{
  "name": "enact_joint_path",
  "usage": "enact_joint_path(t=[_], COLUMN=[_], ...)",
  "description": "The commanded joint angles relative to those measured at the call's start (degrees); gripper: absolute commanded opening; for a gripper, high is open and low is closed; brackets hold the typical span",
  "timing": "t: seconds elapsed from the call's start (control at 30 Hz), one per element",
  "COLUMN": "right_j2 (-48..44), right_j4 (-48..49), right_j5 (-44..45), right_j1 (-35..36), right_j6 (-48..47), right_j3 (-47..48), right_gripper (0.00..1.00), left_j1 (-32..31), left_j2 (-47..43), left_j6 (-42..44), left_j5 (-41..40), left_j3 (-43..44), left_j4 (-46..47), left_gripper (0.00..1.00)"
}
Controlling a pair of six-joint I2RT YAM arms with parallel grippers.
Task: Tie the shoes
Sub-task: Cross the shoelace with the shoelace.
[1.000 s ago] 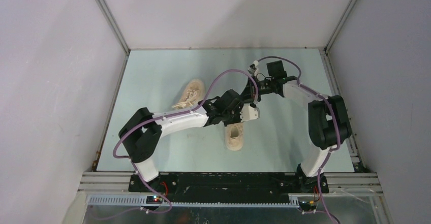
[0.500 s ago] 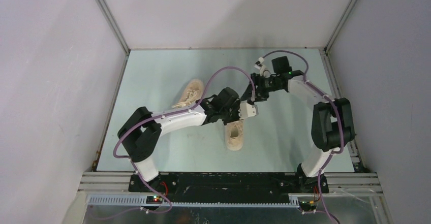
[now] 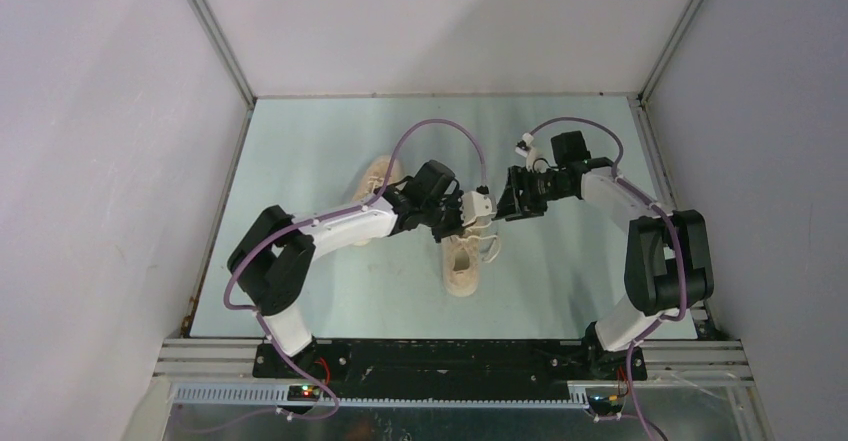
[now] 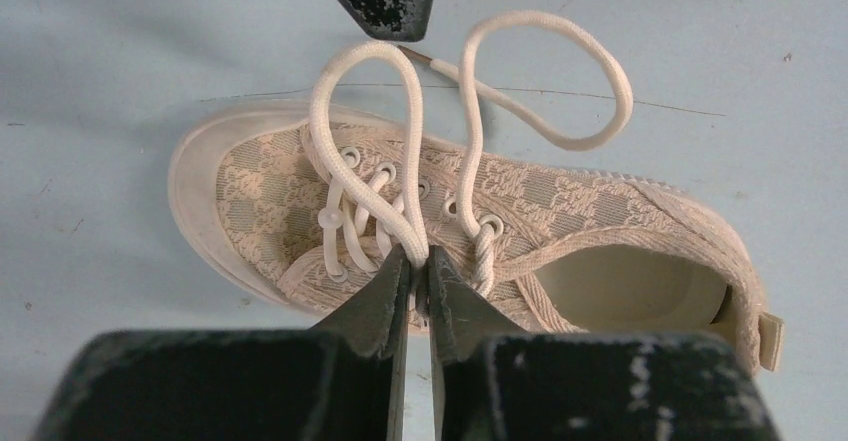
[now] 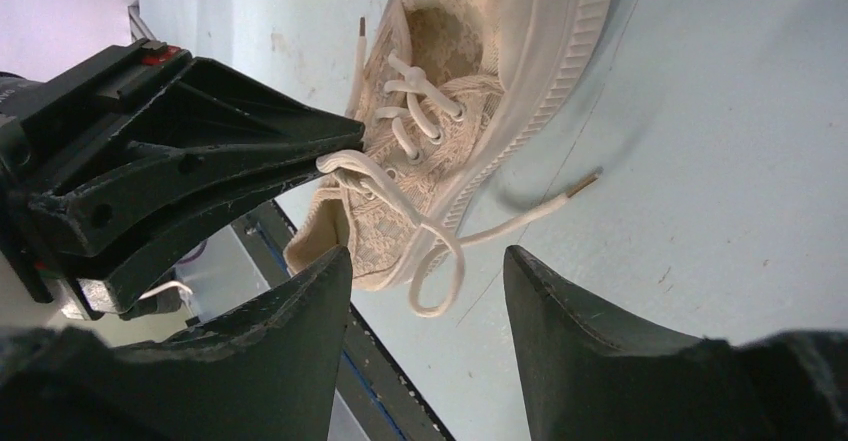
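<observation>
The left gripper (image 4: 418, 273) was down over the near shoe (image 4: 600, 211), jaws all but closed, pinching a loop of lace (image 4: 400, 111) right at the eyelets! That shoe sat around the middle of the table (image 3: 580, 281), just beneath both wrists. The right gripper (image 5: 428, 261) hung just to the right of the left one, jaws wide apart and holding nothing, the pinched loop straight ahead of it. A loose lace end (image 5: 520, 216) trailed across the tabletop. The far shoe (image 3: 378, 175) lay off to the left, farther back, partly behind the left arm.
</observation>
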Motion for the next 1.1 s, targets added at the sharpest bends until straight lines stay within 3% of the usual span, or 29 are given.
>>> enact_joint_path(t=[0.0, 0.1, 0.2, 0.33, 0.5, 0.67, 1.07], right_j2=[-1.6, -4.5, -7.0, -4.0, 1.1, 6.5, 14.6], right_j4=[0.5, -0.7, -0.8, 0.3, -2.3, -3.3, -5.7], right_j5=[2.8, 6.4, 16.1, 18.6, 31.1, 40.5, 48.9], right_j1=[-0.2, -1.1, -1.3, 0.6, 8.2, 12.7, 19.9], right_j6=[-2.1, -2.4, 1.0, 5.7, 8.3, 12.6, 15.4], right_j3=[0.4, -0.9, -2.8, -2.4, 1.6, 3.7, 10.0], right_gripper=[0.6, 0.6, 0.59, 0.54, 0.37, 0.37, 0.4], left_j1=[0.1, 0.0, 0.1, 0.9, 2.2, 2.4, 2.3], left_j2=[0.1, 0.9, 0.9, -1.2, -3.2, -3.5, -4.6], left_j6=[-1.1, -1.6, -3.1, -4.5, -5.1, -5.1, -5.7], left_j5=[1.5, -0.7, -3.1, -3.7, -3.9, -3.9, -3.1], left_j3=[0.7, 1.6, 2.3, 1.1, -0.3, -0.7, -0.8], left_j4=[-0.1, -0.8, -1.8, -2.2, -2.1, -2.0, -1.6], left_gripper=[0.12, 0.12, 0.11, 0.11, 0.11, 0.11, 0.11])
